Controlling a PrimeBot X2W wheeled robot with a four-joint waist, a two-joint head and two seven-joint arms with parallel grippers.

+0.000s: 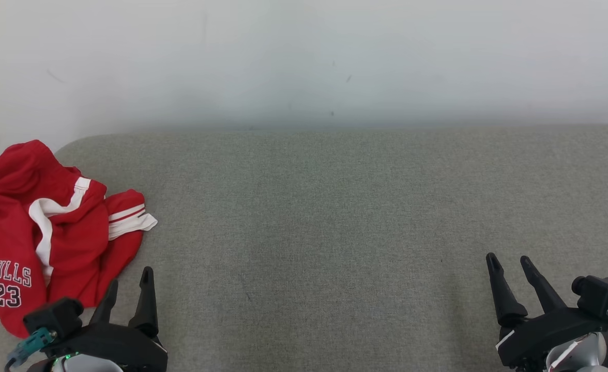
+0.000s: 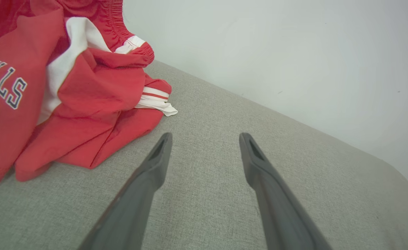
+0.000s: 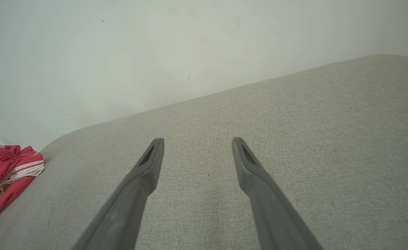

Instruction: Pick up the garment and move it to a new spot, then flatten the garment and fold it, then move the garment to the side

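Garment (image 1: 61,243), "23" (image 1: 5,295) complete in head view

Centre and right of cushion (image 1: 335,217): bare grey fabric, open passage.
Far edge: wall (image 1: 304,62) stands behind the cushion, stopping any reach beyond.
Left corner: crumpled red shorts (image 1: 50,232) heaped just beside my left gripper (image 1: 130,281).
My right gripper (image 1: 508,258): well apart from the shorts, free fabric ahead.

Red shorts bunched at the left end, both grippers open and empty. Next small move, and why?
Probably ease the left gripper forward and left over the red shorts, aiming at a raised fold to pinch. It stands open right beside the crumpled heap, not touching it, while the right gripper sits far across the grey cushion. Nothing is lifted yet.
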